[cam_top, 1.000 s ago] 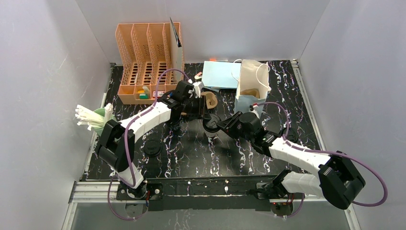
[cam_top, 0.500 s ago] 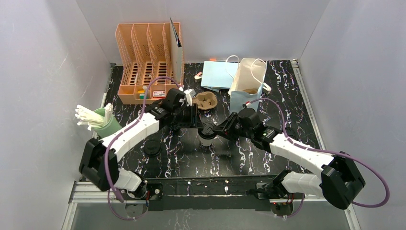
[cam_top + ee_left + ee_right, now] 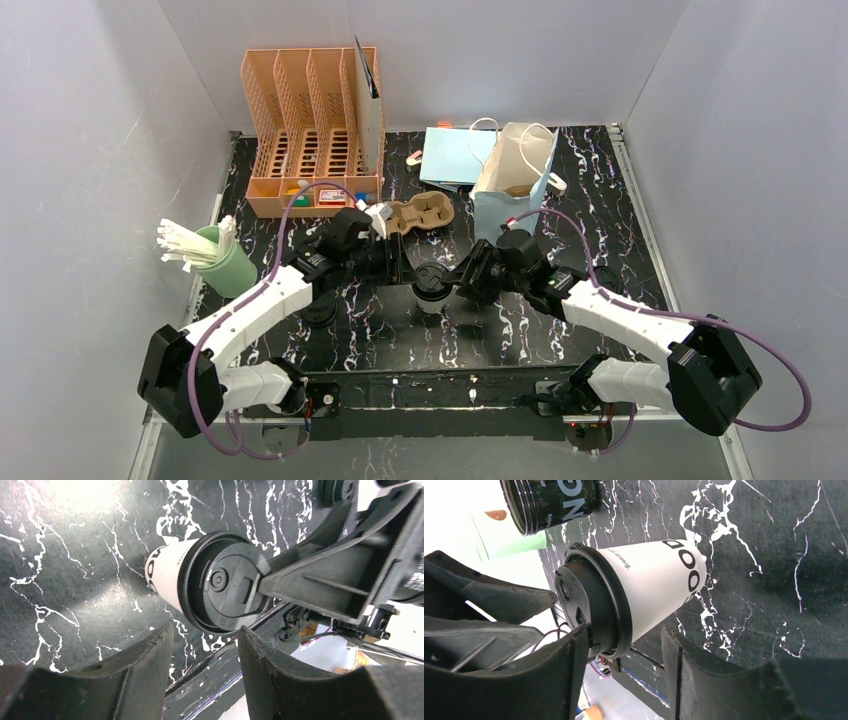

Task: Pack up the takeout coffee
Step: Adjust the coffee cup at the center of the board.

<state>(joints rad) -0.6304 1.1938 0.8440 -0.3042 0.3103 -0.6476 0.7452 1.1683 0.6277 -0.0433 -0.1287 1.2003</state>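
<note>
1. Two grippers face each other at mid-table: the left gripper [image 3: 406, 271] and the right gripper [image 3: 459, 280], with a white cup [image 3: 432, 281] between them.
2. The white cup, capped with a black lid, stands on the black marbled table [image 3: 400, 335] between the two sets of fingertips.
3. The left gripper's jaws are spread. Its fingers [image 3: 145, 667] hold nothing, and the lid sits just beyond their tips.
4. The right gripper's jaws are spread as well. One of its fingers [image 3: 571, 672] touches the lid's rim, while the other stands apart from the cup wall.
5. A dark cup [image 3: 318, 308] with white lettering stands beside the left arm, well apart from the white cup.
6. The brown pulp carrier [image 3: 420, 213] lies behind the grippers, near the upright light-blue bag [image 3: 505, 200].
</note>
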